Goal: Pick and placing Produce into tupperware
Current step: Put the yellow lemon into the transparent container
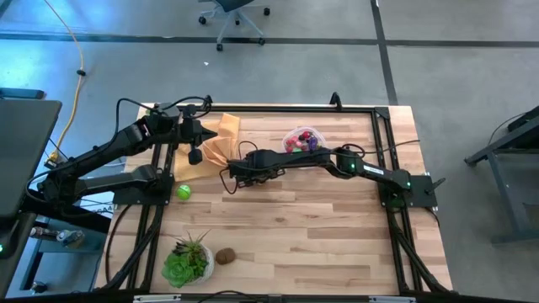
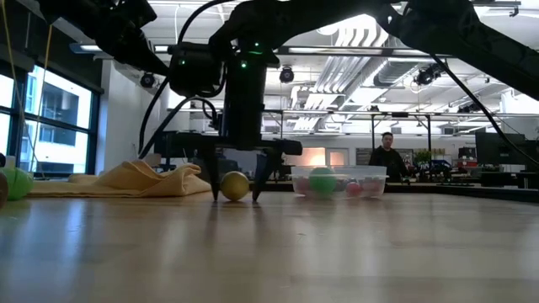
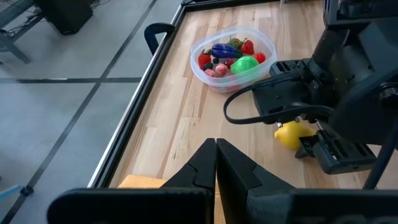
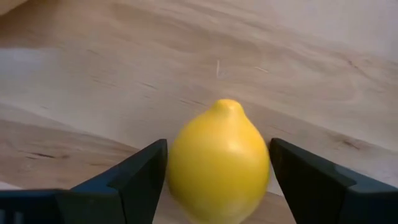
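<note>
A yellow toy lemon (image 4: pixel 217 165) lies on the wooden table with its pointed end toward the far side. My right gripper (image 2: pixel 235 195) points down over it, open. One finger (image 4: pixel 134 180) stands on each side of the lemon, their tips at the tabletop, and a narrow gap shows on both sides in the low view. The clear tupperware (image 3: pixel 233 56) stands farther off toward the far right and holds several red, green, purple and pink produce pieces. My left gripper (image 3: pixel 216 152) is shut and waits in the air above the tan-orange cloth (image 1: pixel 215 143) at the far left.
A green ball (image 1: pixel 184 192) lies near the left edge, and a brown piece (image 1: pixel 225 255) lies beside the potted plant (image 1: pixel 187 261) at the near left. The black frame rail (image 3: pixel 155 34) runs along the table's far side. A person (image 2: pixel 387 156) stands far off in the room.
</note>
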Controlling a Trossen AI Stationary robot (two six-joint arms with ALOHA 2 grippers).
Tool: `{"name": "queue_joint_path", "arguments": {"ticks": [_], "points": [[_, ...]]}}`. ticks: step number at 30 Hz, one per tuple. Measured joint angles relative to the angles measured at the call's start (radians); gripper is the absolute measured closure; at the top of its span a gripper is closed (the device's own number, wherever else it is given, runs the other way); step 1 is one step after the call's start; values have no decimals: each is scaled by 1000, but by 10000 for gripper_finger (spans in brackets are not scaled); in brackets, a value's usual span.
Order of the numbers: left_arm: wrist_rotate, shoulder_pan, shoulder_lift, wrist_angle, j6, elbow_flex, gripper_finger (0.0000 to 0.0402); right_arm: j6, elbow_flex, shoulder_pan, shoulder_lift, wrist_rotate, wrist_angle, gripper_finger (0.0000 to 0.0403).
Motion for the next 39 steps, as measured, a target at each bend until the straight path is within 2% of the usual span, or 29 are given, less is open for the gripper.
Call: {"name": "queue_joint_path", "arguments": {"ticks": [22, 39], "points": [[0, 0, 0, 0, 0, 0, 399, -46, 0, 0, 2, 24, 8, 207], [0, 0, 0, 0, 0, 0, 399, -195, 0, -1, 1, 40, 20, 211]]}}
